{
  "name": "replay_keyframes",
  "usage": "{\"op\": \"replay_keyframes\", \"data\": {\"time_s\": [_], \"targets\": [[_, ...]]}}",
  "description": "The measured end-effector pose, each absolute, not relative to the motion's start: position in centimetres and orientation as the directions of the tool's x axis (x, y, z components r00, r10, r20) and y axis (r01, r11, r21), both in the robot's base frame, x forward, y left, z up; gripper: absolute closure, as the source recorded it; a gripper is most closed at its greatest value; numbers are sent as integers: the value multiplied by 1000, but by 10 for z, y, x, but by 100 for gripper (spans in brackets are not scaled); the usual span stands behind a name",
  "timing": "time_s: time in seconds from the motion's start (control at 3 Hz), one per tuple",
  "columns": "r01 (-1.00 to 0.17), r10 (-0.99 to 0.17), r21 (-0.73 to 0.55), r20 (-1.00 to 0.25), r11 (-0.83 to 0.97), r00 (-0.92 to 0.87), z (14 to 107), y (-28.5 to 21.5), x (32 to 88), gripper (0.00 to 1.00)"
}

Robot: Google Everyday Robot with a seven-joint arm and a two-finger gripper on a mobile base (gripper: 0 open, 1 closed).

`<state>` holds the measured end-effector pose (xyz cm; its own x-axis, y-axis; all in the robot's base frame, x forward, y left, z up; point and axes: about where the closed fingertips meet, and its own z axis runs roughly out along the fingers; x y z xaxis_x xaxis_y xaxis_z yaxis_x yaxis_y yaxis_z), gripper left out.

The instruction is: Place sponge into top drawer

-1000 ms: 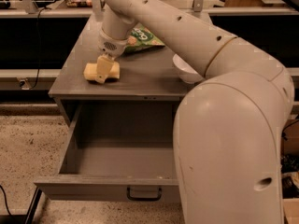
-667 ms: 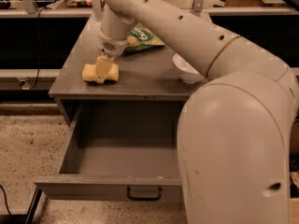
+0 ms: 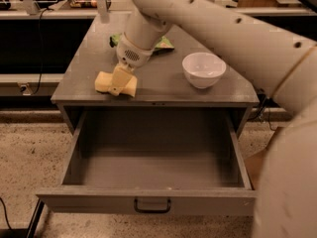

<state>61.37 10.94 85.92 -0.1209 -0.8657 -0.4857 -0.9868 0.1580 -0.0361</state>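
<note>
Well, our white arm [image 3: 223, 29] fills the right side and stretches across above the grey cabinet [image 3: 163, 86]. Below the cabinet's top, the top drawer [image 3: 153, 157] stands pulled far out toward us, with its dark handle [image 3: 152, 206] at the centre of the front panel. On the cabinet top we see a white bowl [image 3: 203, 69] toward the right and a green snack bag [image 3: 164, 43] at the back, partly behind the wrist. The sponge [image 3: 103, 82] is held just above the cabinet top near its front left edge, outside the drawer. Our gripper [image 3: 118, 85] is down on it, pinching the sponge across its middle.
</note>
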Motion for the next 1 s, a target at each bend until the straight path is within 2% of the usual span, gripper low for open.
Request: {"op": "replay_keyframes", "data": {"time_s": [0.67,1.0], "targets": [[-972,-863,-3,-462,234,-206,856,81,526,100],[-973,-869,2,-449,232,-208,849,79,520,100]]}}
